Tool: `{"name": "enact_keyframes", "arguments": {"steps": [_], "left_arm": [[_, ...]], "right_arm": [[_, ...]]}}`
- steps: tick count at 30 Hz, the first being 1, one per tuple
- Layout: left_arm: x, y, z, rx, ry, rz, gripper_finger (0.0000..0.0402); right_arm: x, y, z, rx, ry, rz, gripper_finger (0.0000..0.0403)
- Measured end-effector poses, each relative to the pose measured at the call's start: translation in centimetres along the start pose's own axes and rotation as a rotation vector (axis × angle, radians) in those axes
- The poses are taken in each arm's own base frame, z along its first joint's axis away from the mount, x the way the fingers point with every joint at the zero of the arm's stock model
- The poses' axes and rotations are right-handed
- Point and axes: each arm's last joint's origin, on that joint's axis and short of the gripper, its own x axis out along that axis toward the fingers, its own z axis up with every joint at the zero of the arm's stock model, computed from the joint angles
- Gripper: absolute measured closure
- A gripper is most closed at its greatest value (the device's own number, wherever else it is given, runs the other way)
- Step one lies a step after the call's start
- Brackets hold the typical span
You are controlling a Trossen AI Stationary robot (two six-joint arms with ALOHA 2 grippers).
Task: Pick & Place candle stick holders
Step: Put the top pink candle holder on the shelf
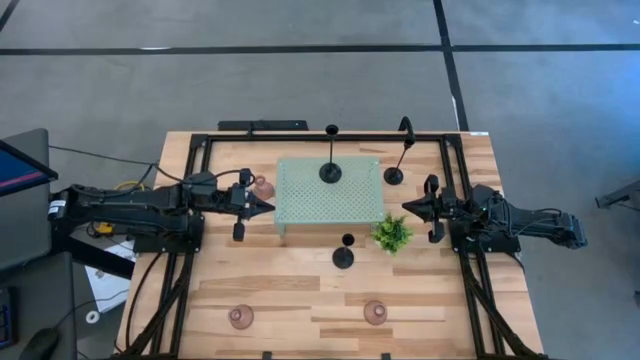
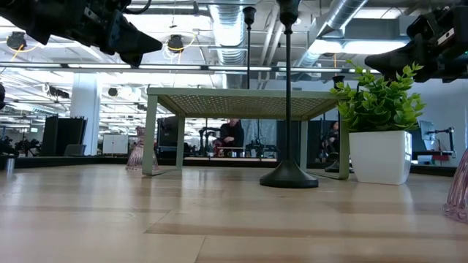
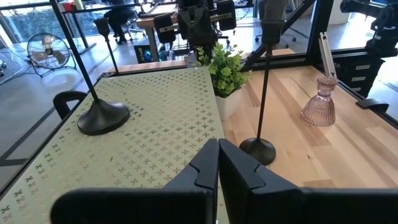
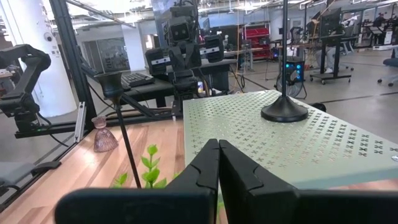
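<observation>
- High view, far left: the left gripper [image 1: 266,207] hangs with its fingers closed on nothing, at the left edge of the pale green tray [image 1: 300,215].
- Just behind its tip a pink holder [image 1: 264,186] stands on the table. It looks glassy, so probably slick and chippable; I would clamp the narrow neck gently.
- Two more pink holders [image 1: 241,317] [image 1: 375,313] sit well away from both grippers, near the table's front edge.
- Ahead of the left gripper, on the tray, stands a black holder [image 1: 330,171]. A thin stiff stem on a disc base is likely top-heavy, so I would grip low on the stem.
- A second black holder [image 1: 343,256] stands on the table in front of the tray, beside the green plant [image 1: 392,234].
- A third black holder [image 1: 394,175] stands off the tray's right rear corner, near the right gripper.
- The right gripper [image 1: 408,206] is also shut and empty, at the tray's right edge.
</observation>
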Motion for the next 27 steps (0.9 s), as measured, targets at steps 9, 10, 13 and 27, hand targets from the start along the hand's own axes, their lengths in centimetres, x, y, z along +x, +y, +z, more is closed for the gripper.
{"name": "enact_keyframes", "arguments": {"steps": [9,10,13,27], "left_arm": [[0.0,0.0,0.0,0.0,0.0,0.0,0.0389],[0.0,0.0,0.0,0.0,0.0,0.0,0.0389],[0.0,0.0,0.0,0.0,0.0,0.0,0.0389],[0.0,0.0,0.01,0.0,0.0,0.0,0.0389]], "right_arm": [[-0.01,0.03,0.46,-0.022,-0.048,0.002,0.0403],[-0.02,0.04,0.56,-0.04,-0.059,0.002,0.0403],[-0.04,0.07,0.82,-0.095,-0.085,0.002,0.0403],[-0.03,0.07,0.8,-0.106,-0.083,0.001,0.0403]]}}
